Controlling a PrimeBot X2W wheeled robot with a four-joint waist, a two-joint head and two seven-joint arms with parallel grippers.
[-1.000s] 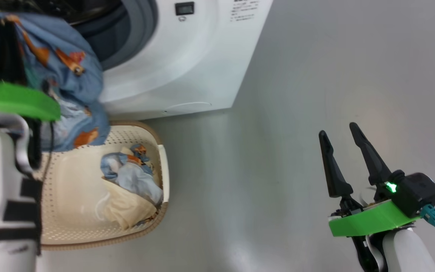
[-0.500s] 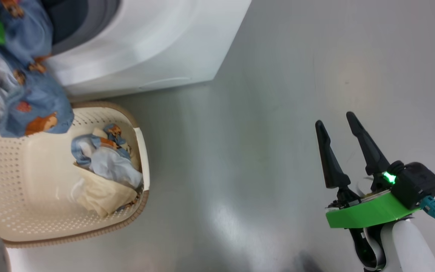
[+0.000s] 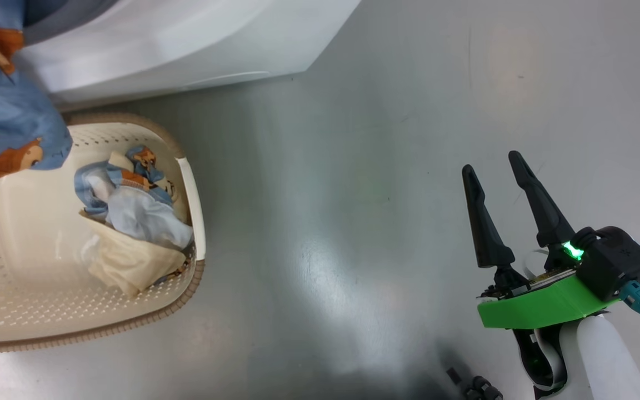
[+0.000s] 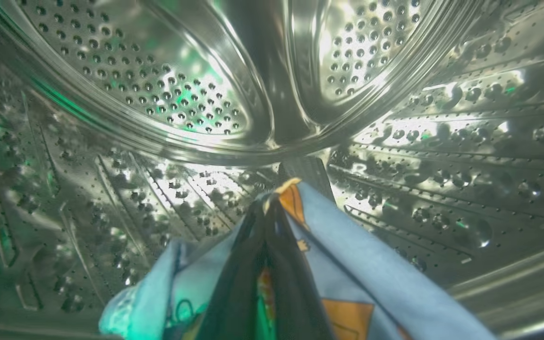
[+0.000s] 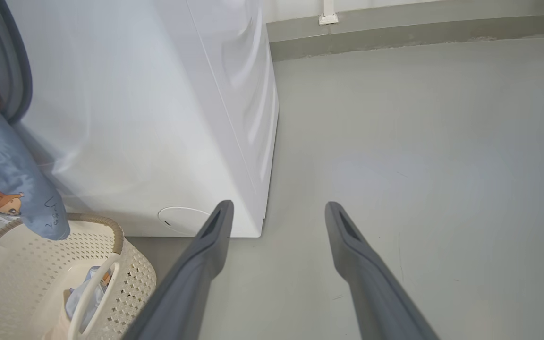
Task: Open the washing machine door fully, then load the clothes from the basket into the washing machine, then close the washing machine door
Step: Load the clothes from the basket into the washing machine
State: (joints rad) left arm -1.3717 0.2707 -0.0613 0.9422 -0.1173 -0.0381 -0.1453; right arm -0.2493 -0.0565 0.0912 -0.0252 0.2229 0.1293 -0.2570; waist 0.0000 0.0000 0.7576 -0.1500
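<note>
Since a second ago the head camera has swung, so the big white front-loading washing machine (image 3: 186, 39) and the cream perforated plastic basket (image 3: 48, 316) with its brown rim lie further toward the upper left of the head view. Against the basket, the soft blue garment (image 3: 3, 122) printed with orange figures has drawn off to the left and covers less of its upper-left corner. The right gripper (image 3: 491, 164) has hardly shifted in that view.

The left gripper (image 4: 266, 212) is inside the machine. Its wrist view looks onto the perforated steel drum (image 4: 158, 94), and its two dark fingers are pressed together on the blue garment (image 4: 371, 264), with cloth draping down on both sides of them. In the right wrist view the same garment (image 5: 3, 170) hangs down the machine's (image 5: 158, 118) white front, below the grey rubber ring (image 5: 21, 85). Its lower end is at the basket's (image 5: 130, 278) rim; whether it touches cannot be told.

The basket stands on the grey floor (image 3: 353, 166) just in front of the machine. Bunched against its right-hand wall lie a crumpled light-blue garment (image 3: 142, 214) and, touching it, a cream-beige garment (image 3: 125, 261).

The right gripper (image 5: 279, 208) hangs over bare floor, well apart from the basket, with its long dark fingers spread and nothing between them.
</note>
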